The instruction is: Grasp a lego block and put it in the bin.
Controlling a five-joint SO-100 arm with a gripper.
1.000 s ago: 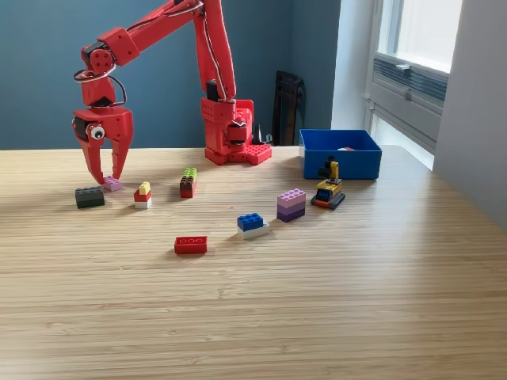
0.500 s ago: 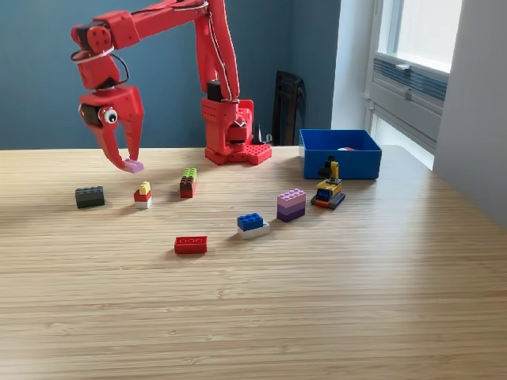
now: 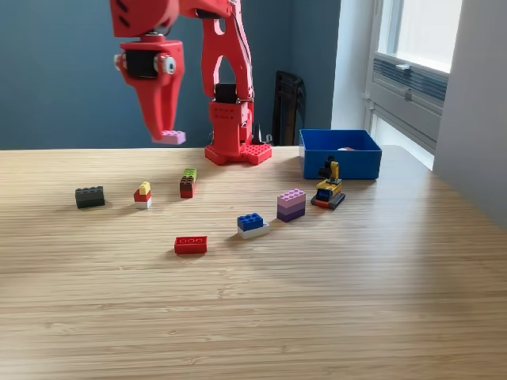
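Lifted higher, pink lego block (image 3: 172,137) pinched at fingers' (image 3: 161,131) tips.

You see a table (image 3: 317,317) of pale, matt wood with fine grain, a smooth blue plastic bin (image 3: 341,165), a matt red plastic arm (image 3: 226,87), and glossy plastic blocks (image 3: 190,245).

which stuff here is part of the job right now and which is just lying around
In the job: gripper, the pink block it holds, blue bin.

Lying about: dark green block, red block, purple stack, blue-and-white block.
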